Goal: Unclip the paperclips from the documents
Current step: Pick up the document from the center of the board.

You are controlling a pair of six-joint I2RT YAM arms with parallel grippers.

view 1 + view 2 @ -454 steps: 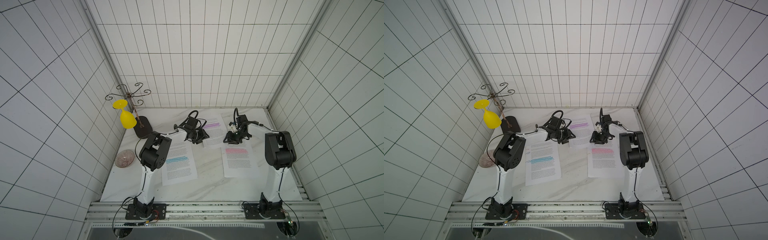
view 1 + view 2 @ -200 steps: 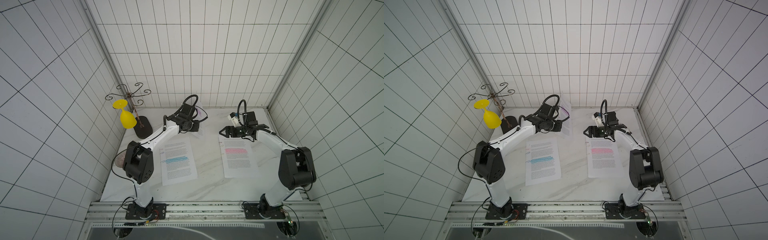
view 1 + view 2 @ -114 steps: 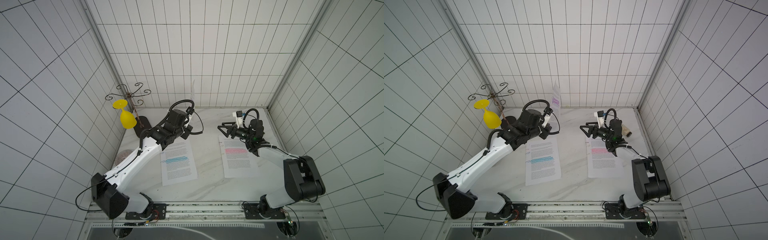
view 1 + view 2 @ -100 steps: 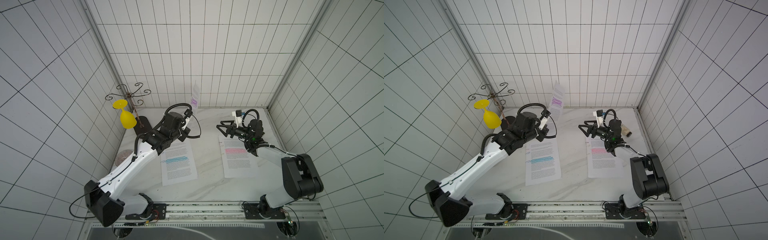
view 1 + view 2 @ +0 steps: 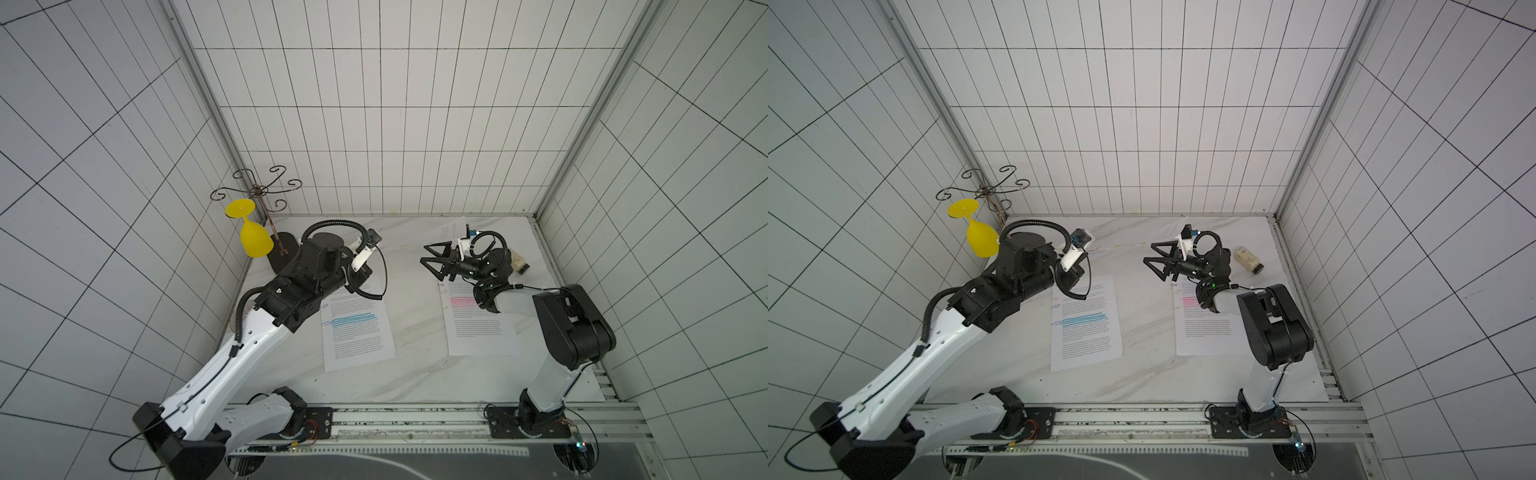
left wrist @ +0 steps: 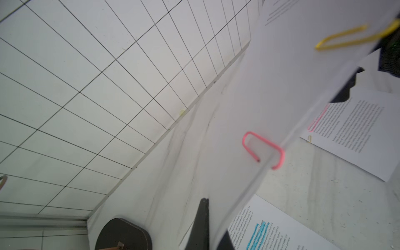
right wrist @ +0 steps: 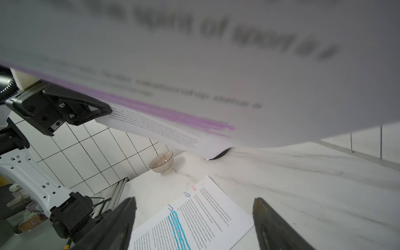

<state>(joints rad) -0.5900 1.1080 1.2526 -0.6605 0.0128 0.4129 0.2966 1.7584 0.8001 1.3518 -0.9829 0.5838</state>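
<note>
My left gripper [image 6: 211,225] is shut on the edge of the purple-band document [image 7: 194,65], which it holds in the air above the table. A pink paperclip [image 6: 263,149] and a yellow paperclip [image 6: 350,37] sit on that sheaf's edge. In both top views the sheaf shows as a thin line reaching toward my right gripper [image 5: 423,254]. The right gripper [image 7: 194,216] is open and empty, just under the sheaf. The blue-band document [image 5: 357,328] and the pink-band document [image 5: 478,328] lie flat. Blue paperclips [image 7: 170,208] and a red paperclip [image 7: 194,188] sit on the blue-band document's edge.
A yellow wine glass [image 5: 253,241] hangs from a wire stand [image 5: 259,193] at the back left. A small striped bowl [image 7: 162,162] stands by the left wall. A small jar [image 5: 517,264] lies at the back right, behind my right wrist.
The left arm has lifted the purple-band document off the table and swung it from upright to edge-on. The right gripper has risen and opened wider.
</note>
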